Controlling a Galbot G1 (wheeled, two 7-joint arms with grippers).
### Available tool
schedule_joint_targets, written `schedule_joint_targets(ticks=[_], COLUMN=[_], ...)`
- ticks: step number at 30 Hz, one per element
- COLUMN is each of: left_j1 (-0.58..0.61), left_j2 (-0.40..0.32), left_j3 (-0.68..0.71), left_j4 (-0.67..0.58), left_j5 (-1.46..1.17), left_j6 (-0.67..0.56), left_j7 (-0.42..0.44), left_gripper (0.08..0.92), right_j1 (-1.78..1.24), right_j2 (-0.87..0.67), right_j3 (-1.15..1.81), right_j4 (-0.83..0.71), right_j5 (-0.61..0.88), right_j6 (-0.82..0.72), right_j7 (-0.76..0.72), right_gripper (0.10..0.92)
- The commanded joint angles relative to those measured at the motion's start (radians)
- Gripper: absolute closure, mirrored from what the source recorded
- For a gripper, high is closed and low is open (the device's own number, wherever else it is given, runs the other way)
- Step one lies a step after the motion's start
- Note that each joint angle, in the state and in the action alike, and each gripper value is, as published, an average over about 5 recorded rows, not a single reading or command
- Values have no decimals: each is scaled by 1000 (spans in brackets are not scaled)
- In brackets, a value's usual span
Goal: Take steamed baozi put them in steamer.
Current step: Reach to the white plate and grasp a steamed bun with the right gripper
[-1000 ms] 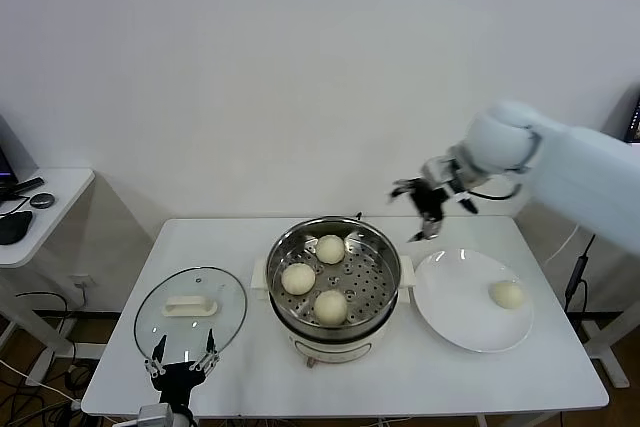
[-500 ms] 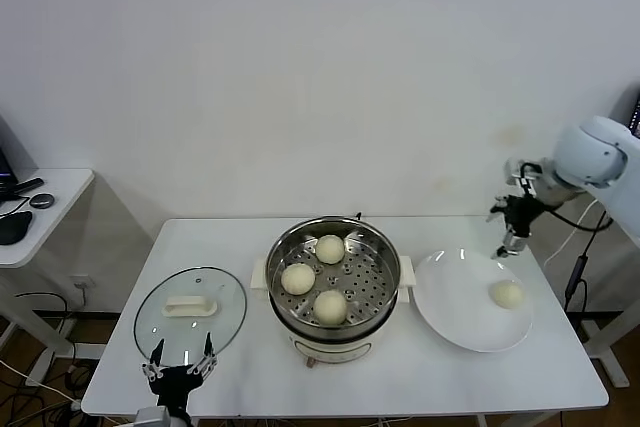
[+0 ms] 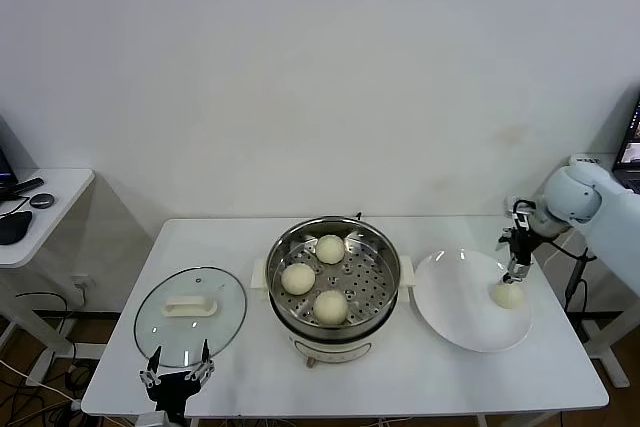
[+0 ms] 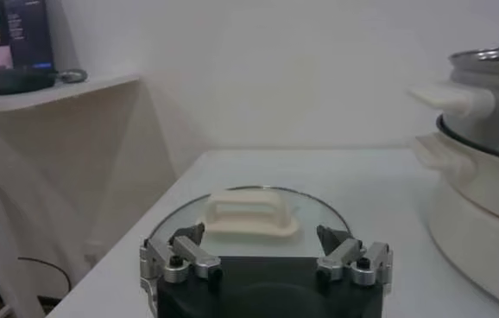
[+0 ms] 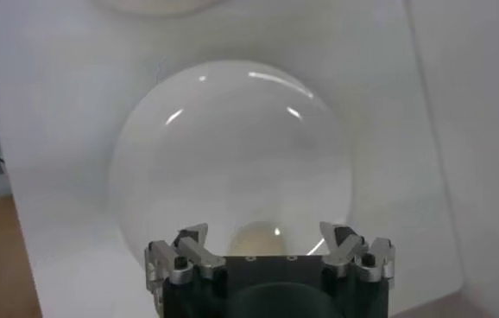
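You had the right gripper (image 3: 517, 269) at the frame's right edge, fingers spread apart, hanging just above the last baozi (image 3: 508, 295) on the white plate (image 3: 455, 307). Step in hand looked like the fourth pick. Next move probably called for lowering, closing on that bun, then carrying it to the steamer (image 3: 334, 277) at center. Count: four baozi total, three in the steamer, one on the plate. One glass lid (image 3: 190, 315) lower left. Left gripper (image 3: 176, 379) sat parked at the bottom edge, fingers apart, holding nothing.
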Motion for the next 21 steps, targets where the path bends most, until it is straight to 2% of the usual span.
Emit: schedule_joint_targets(ticks=[1, 6, 14, 21], left_j1=[0, 0, 0, -1], left_j2=[0, 1, 1, 1], left_j3=[0, -3, 0, -4], left_j4=[10, 16, 23, 25], left_j5=[0, 0, 1, 1], left_j6=[-1, -1, -1, -1], left_j7=[-1, -1, -1, -1], left_gripper=[177, 177, 177, 177], right_j1=[-113, -130, -143, -138], right_j2=[106, 110, 129, 136], right_j3=[92, 108, 126, 125], right_j4=[-205, -229, -277, -295], right_j5=[-153, -188, -175, -198], right_j6=[184, 219, 255, 265], right_j7=[-43, -56, 52, 45], right_gripper=[203, 203, 203, 203])
